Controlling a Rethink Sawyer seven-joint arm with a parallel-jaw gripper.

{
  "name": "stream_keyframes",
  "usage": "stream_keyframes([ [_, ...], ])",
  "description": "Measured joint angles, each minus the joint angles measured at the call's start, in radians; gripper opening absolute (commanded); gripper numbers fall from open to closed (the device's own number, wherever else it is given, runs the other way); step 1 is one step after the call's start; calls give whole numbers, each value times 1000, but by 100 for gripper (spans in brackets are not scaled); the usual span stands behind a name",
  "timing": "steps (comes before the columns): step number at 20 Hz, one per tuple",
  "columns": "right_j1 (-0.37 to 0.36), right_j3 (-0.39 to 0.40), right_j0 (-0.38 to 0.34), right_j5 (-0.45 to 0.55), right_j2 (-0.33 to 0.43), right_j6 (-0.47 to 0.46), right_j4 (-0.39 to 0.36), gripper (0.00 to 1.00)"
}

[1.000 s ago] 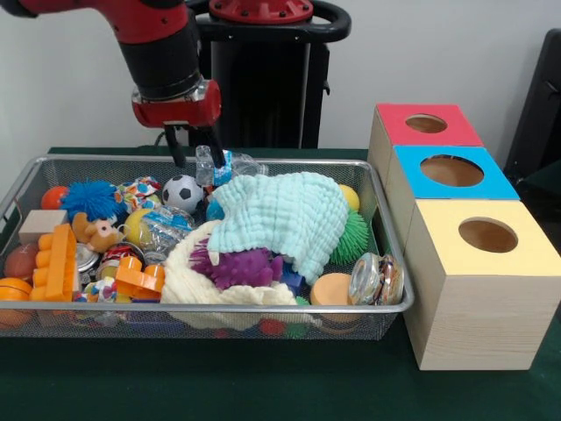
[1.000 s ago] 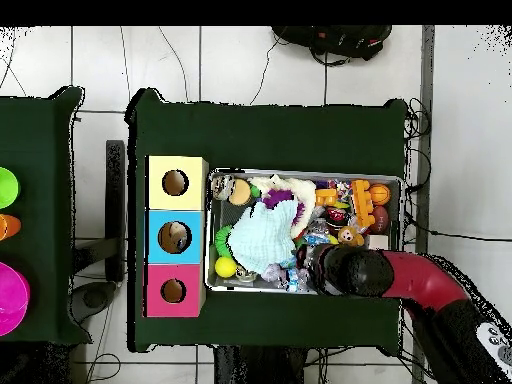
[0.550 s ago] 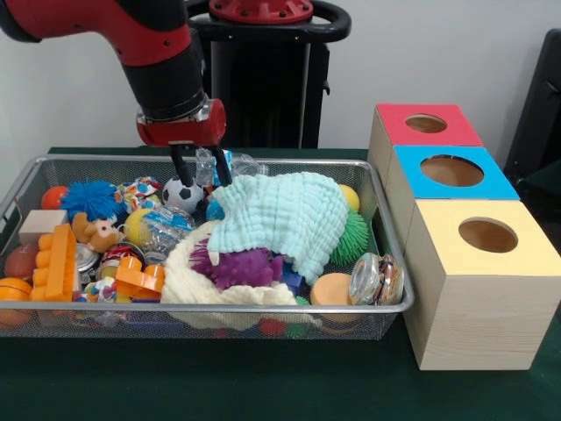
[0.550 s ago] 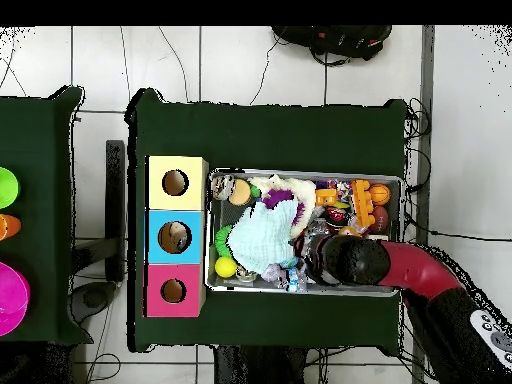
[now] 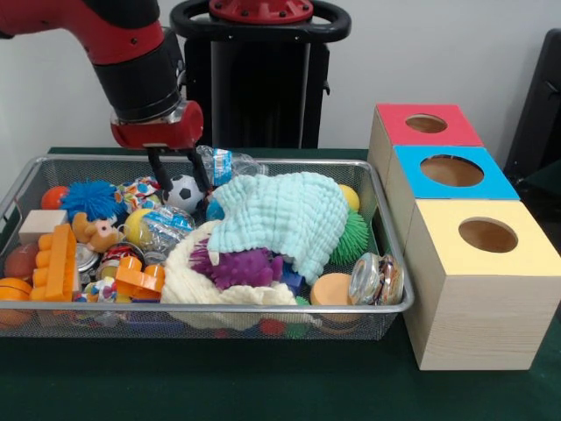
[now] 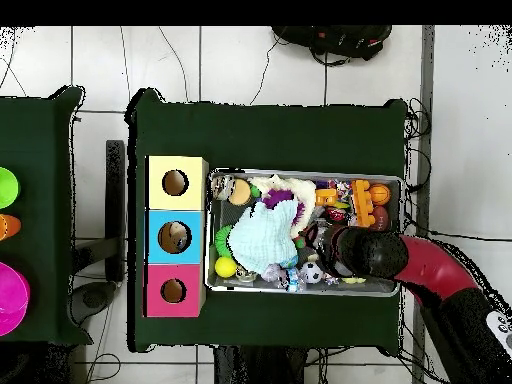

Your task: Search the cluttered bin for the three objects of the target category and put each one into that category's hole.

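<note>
My gripper (image 5: 180,181) hangs open over the wire bin (image 5: 263,308), about midway between front and back. Its two dark fingers (image 5: 156,169) stand in front of a small soccer ball (image 5: 184,192), with the tips level with the ball's upper half; I cannot tell whether they touch it. The overhead view hides the gripper under the red and black arm (image 6: 368,252), and the soccer ball (image 6: 313,272) shows just beside it. Three wooden boxes stand by the bin, each with a round hole: red (image 5: 427,124), blue (image 5: 451,171) and yellow (image 5: 487,236).
A clear bottle with a blue label (image 5: 223,164) lies behind the gripper and to its right. A mint cloth (image 5: 285,215) covers the bin's middle. Around it lie a purple spiky toy (image 5: 241,266), a blue spiky ball (image 5: 90,199), an orange block (image 5: 57,261) and a glass jar (image 5: 377,279).
The gripper has moved left in the front view, from over the soccer ball to in front of it. In the overhead view the soccer ball has come into sight.
</note>
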Motion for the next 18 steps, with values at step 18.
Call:
stream_keyframes([
  [18, 0, -81, -7, 93, 7, 0, 42, 100],
])
